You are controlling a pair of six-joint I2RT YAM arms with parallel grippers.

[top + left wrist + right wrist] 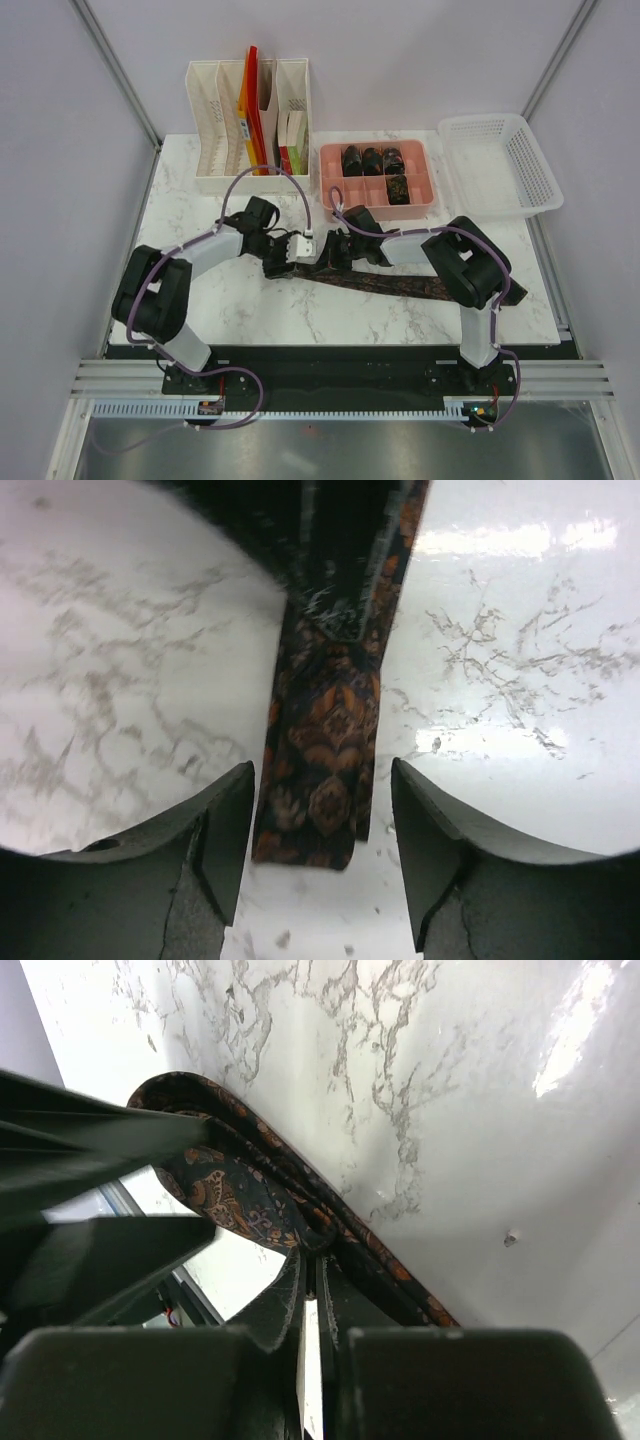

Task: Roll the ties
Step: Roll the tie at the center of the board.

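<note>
1. Now the tie (400, 285) is lying stretched across the marble table (260, 320), running from the centre out under the right arm.
2. Right gripper (312, 1260) is pinching a folded loop of it, jaws pressed together on the cloth.
3. Left gripper (322, 780) is hovering spread wide, one finger sitting either side of the tie's end.
4. Fabric is looking soft, light and floppy, probably sliding easily on marble. It's wanting a hold across its full width near the fold, or the roll is going slack.
5. Rolled ties (372, 160) are sitting in the pink tray (330, 190).
</note>
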